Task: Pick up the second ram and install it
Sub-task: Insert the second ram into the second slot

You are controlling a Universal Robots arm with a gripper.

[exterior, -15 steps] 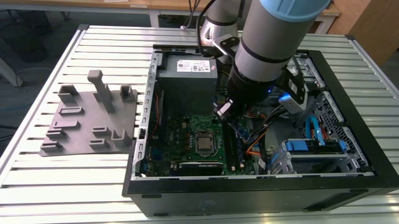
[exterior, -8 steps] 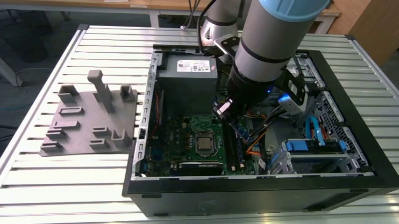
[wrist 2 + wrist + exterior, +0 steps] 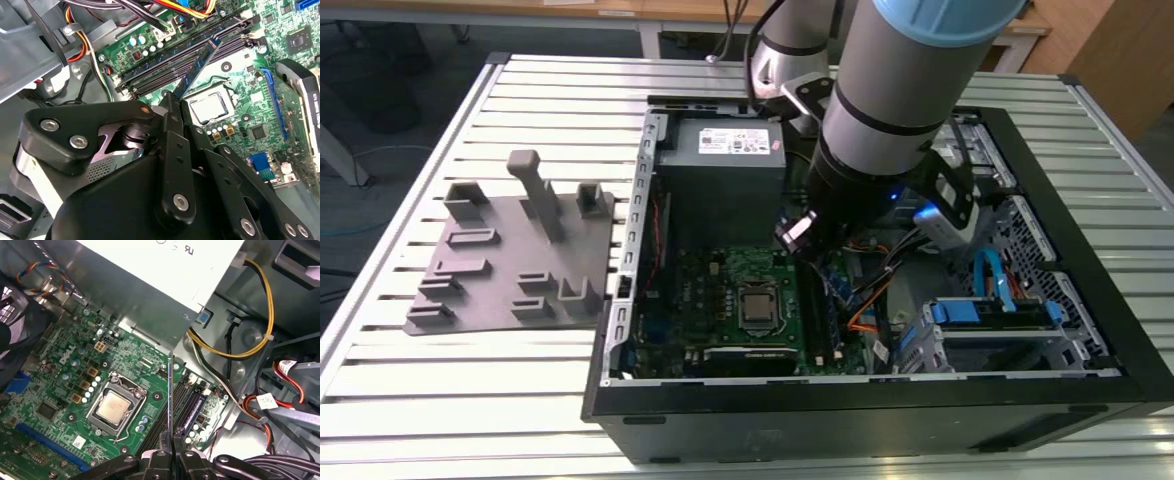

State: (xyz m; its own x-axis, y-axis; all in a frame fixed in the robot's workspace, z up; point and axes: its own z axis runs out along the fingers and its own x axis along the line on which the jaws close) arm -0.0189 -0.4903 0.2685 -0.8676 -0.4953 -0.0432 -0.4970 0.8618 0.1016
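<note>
The second ram point(image 3: 197, 67), in the second wrist view, is clamped at one end by the gripper point(image 3: 175, 100) and juts out over the long black memory slots point(image 3: 150, 70), seemingly clear of them and not seated. In the first wrist view the second ram point(image 3: 171, 400) shows edge-on above the slots point(image 3: 186, 407), beside the processor socket point(image 3: 116, 407). In the exterior view the gripper point(image 3: 803, 243) is down inside the open computer case point(image 3: 881, 400), over the motherboard point(image 3: 720, 285). To my eye the job wants the stick squared with a free slot, then pressed straight and evenly.
</note>
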